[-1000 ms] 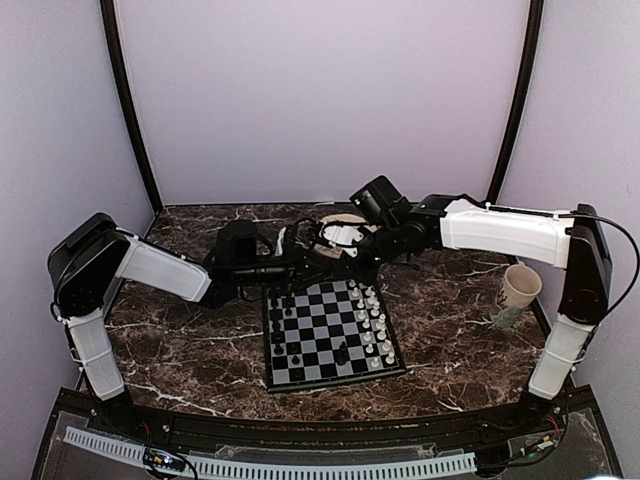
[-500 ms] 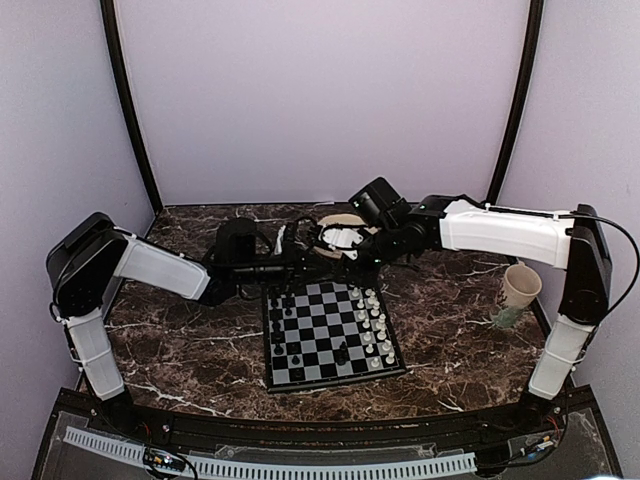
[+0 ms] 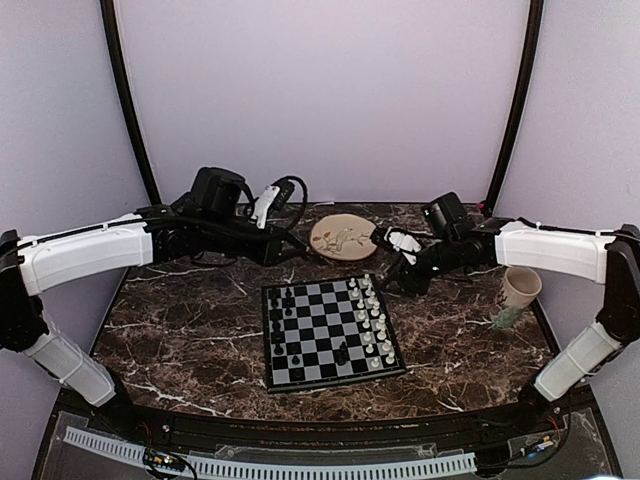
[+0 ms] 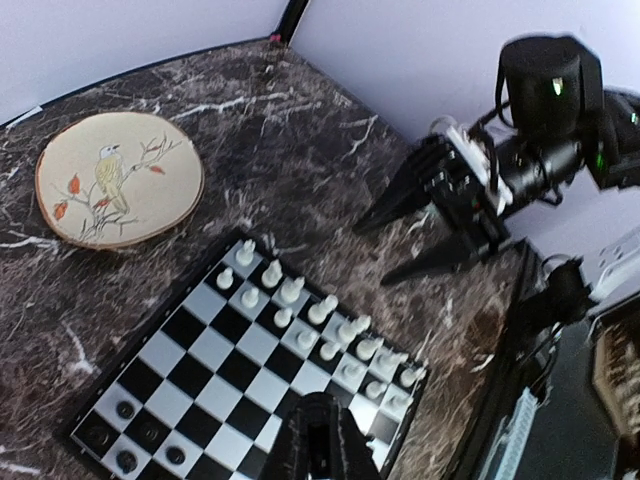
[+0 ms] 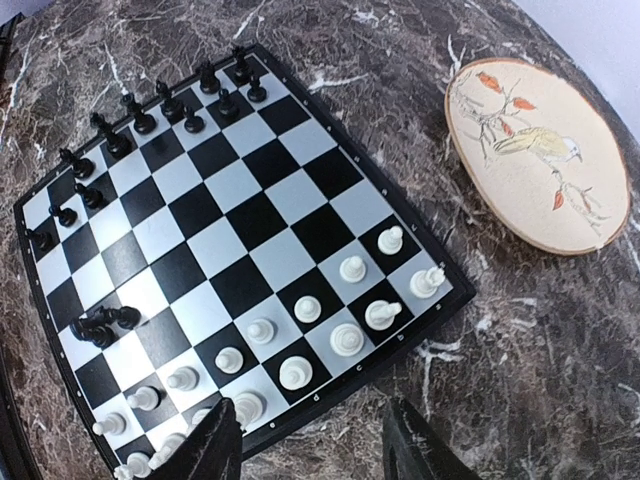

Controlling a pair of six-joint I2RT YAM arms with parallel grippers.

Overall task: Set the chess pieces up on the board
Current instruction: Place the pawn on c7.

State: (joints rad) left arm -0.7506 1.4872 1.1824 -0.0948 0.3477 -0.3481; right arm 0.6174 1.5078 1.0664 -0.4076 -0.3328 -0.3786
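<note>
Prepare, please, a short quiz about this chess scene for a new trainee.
1. True or false: the right gripper grips a white piece.
2. The round plate lies: A) on the board; B) beyond its far edge, apart from it; C) in an arm's grip.
3. In the top view, what colour are the chess pieces along the board's right edge?
Key: 1 false, its jaws stand open and empty. 2 B. 3 white.

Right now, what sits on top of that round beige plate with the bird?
Nothing rests on the round beige plate; only its painted bird and twigs show. Whatever lies beneath it is covered.
</note>
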